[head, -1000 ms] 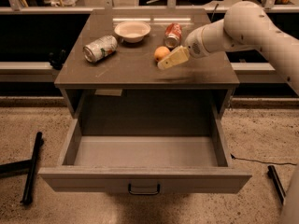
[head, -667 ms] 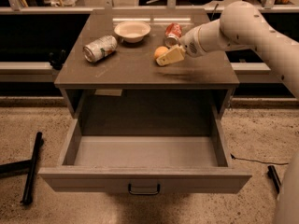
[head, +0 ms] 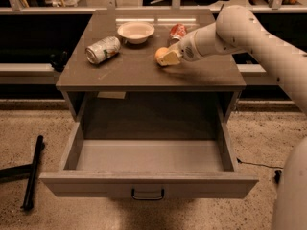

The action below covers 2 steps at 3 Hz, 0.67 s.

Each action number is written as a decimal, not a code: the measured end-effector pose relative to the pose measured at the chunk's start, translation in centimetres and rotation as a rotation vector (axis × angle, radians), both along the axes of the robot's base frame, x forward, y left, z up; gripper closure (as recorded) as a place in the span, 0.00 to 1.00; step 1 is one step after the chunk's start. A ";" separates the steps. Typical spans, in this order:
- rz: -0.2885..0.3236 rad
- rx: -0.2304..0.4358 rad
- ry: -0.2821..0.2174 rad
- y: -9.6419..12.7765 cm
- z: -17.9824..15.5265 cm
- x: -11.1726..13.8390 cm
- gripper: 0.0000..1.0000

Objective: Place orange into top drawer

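Orange (head: 160,53) on the cabinet top, gripper (head: 169,58) right up against it, top drawer (head: 148,185) standing wide open below.

Nearest, the one drawer is pulled fully out, grey-brown, with a flat front panel and a small dark handle (head: 147,194) at its centre. Up on the cabinet top (head: 134,73) sits the single orange, small, round, smooth, orange-yellow, right of centre. The gripper is pressed in at its right side, touching it, on a pale arm (head: 240,30) reaching in from the right. How wide the gripper stands, or whether it has hold of the fruit, I cannot tell. Over to the left lies a crushed silver can (head: 102,49) on its side. Farther back, one white bowl (head: 136,31), and beside it a red can (head: 178,32). Two cans in all.
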<state>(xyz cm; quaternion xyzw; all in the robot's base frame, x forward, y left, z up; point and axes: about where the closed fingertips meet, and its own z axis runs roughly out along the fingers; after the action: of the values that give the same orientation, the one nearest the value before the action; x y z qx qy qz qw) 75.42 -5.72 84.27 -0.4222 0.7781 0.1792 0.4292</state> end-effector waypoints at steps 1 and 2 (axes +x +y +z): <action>0.043 0.006 0.002 1.6 -0.1 -0.3 0.88; 0.107 0.025 -0.037 1.8 2.7 -2.1 1.00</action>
<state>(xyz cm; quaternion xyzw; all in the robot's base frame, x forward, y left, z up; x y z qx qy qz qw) 73.36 -3.88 86.95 -0.4610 0.7439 0.2039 0.4388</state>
